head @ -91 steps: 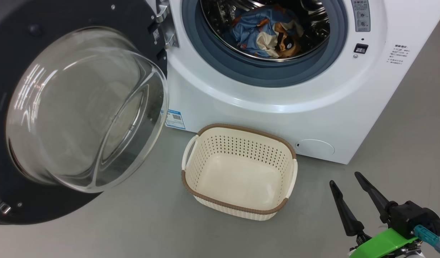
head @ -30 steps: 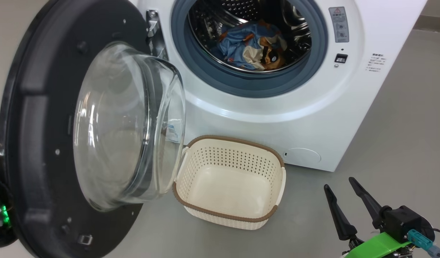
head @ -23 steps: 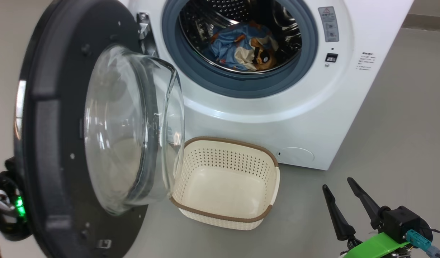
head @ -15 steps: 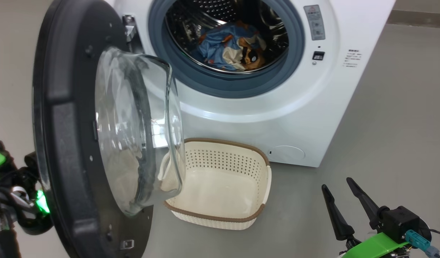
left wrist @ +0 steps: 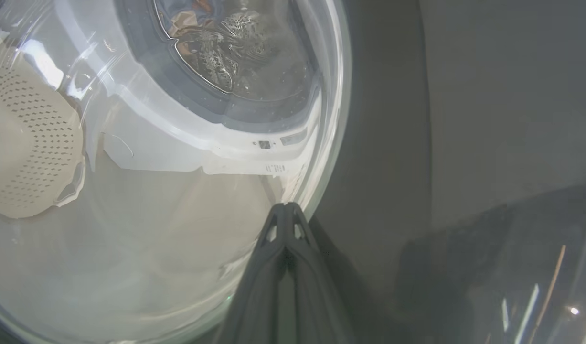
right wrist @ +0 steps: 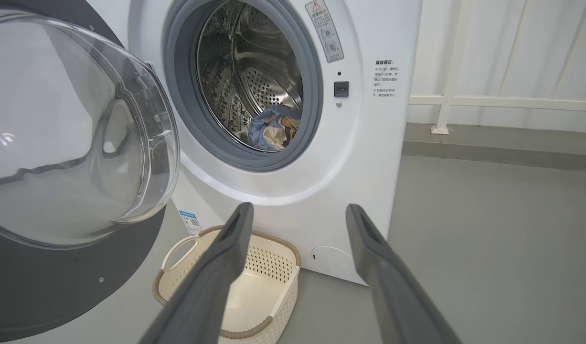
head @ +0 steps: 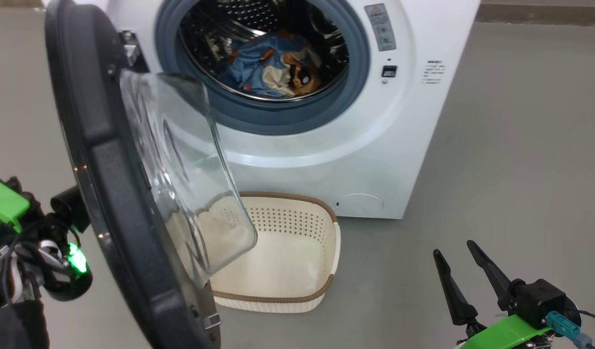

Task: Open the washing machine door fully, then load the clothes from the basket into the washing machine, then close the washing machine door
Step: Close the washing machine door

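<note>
The washing machine [head: 326, 155] stands with its drum uncovered, and the blue bear-print clothes [head: 268, 68] lie inside. The black washing machine door [head: 108, 160] stands about half open, edge-on to me, its glass bulge [head: 181, 169] hanging over the empty basket [head: 333, 242] on the floor. My left wrist [head: 50, 252] is behind the door. In the left wrist view my left gripper [left wrist: 285, 208] is shut, tips against the door's outer face at the rim of the glass. My right gripper [head: 452, 247] hangs open at the lower right, holding nothing, its fingers [right wrist: 226, 258] framing the basket [right wrist: 273, 286] and machine [right wrist: 359, 157].
Bare grey floor [head: 520, 145] spreads to the right of the machine. A white rail and wall [right wrist: 445, 100] run behind it at the right. The door's swing covers the space left of the basket.
The door has swung from wide open towards the machine, and its glass now overlaps the basket. My left arm has come into view behind it. The head camera has shifted; the right gripper has moved a little too.
</note>
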